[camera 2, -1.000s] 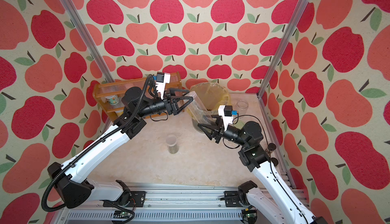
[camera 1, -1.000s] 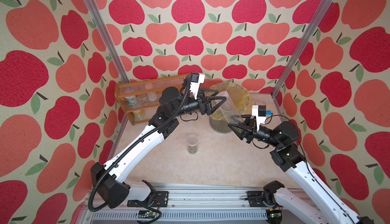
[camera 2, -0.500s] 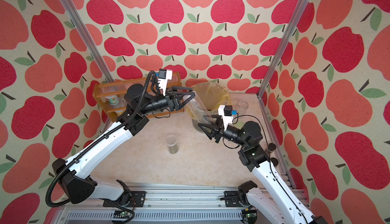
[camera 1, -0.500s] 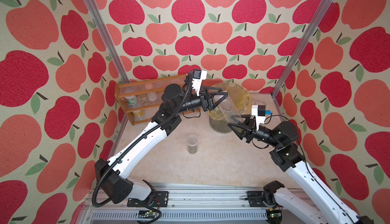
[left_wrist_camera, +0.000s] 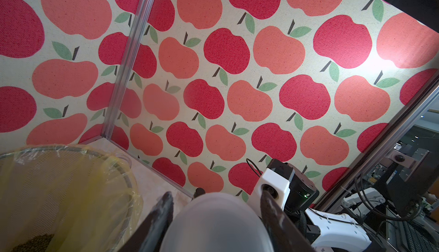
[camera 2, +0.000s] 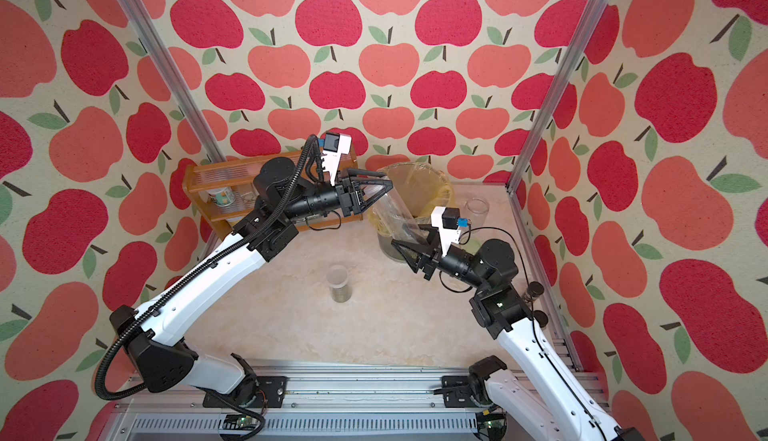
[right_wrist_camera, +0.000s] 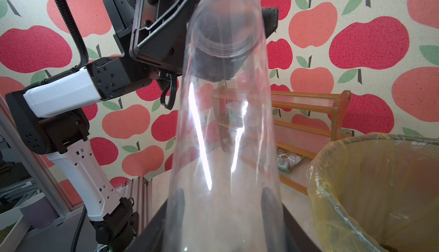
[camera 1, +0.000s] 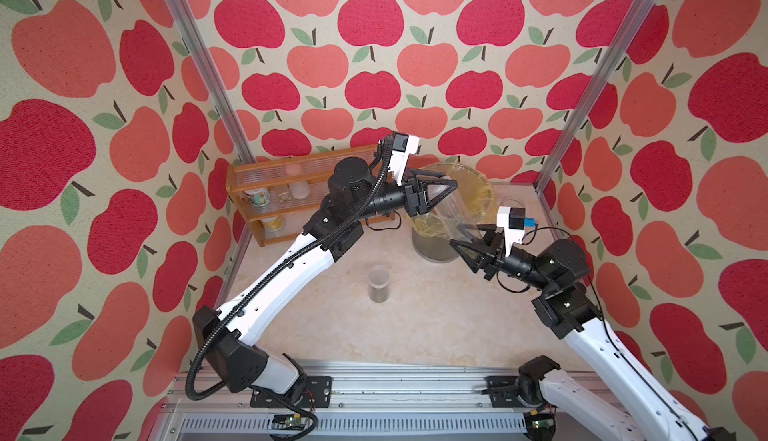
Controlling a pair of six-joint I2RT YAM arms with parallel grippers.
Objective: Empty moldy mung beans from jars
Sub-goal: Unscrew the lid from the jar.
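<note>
While left gripper (camera 1: pixel 451 189) and right gripper (camera 1: pixel 467 241) clamp tall jar (camera 1: pixel 459 220), packet (right_wrist_camera: pixel 288 161) label unreadable

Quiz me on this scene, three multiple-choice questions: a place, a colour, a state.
1. The short jar stands: A on the open table; B on the rack's upper shelf; C on the rack's lower shelf.
2. The bin's bag is: A blue; B yellow; C black.
3. The tall jar is: A upright on the table; B held aloft by the right gripper; C lying on the rack.
A, bare tabletop surrounds it; B, yellow film drapes the rim; B, the jar is clamped off the table.
</note>
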